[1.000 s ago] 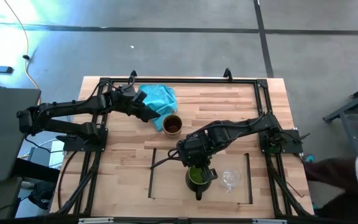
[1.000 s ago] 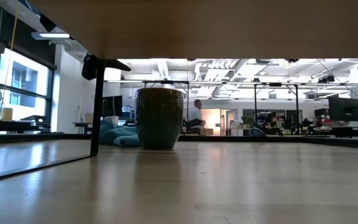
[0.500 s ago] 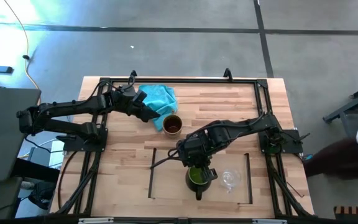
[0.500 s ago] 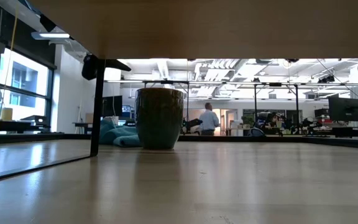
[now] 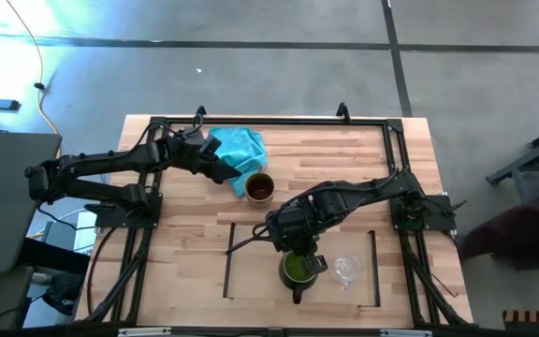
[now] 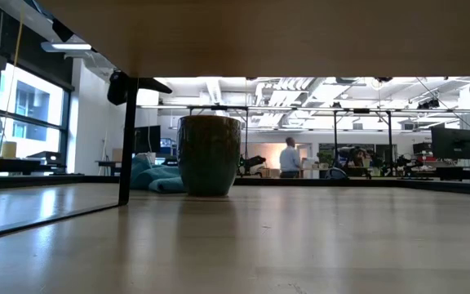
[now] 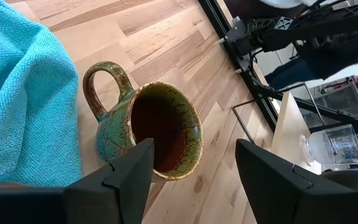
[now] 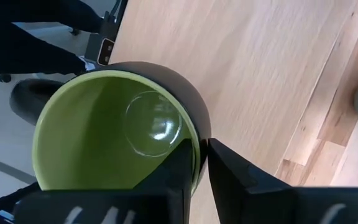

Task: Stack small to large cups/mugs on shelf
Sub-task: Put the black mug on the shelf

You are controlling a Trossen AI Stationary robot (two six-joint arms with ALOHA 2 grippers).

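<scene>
On the pale wooden shelf board, near the surface's front edge, your right gripper has its jaws straddling the green-lined dark mug's rim, whether clamped you cannot tell. Your left gripper, jaws apart, waits beside the brown-glazed handled mug.

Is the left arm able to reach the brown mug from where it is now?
Probably yes. The left end effector is open, with the brown mug upright just ahead between its fingers; only the turquoise cloth lies beside it, not across the approach.
</scene>
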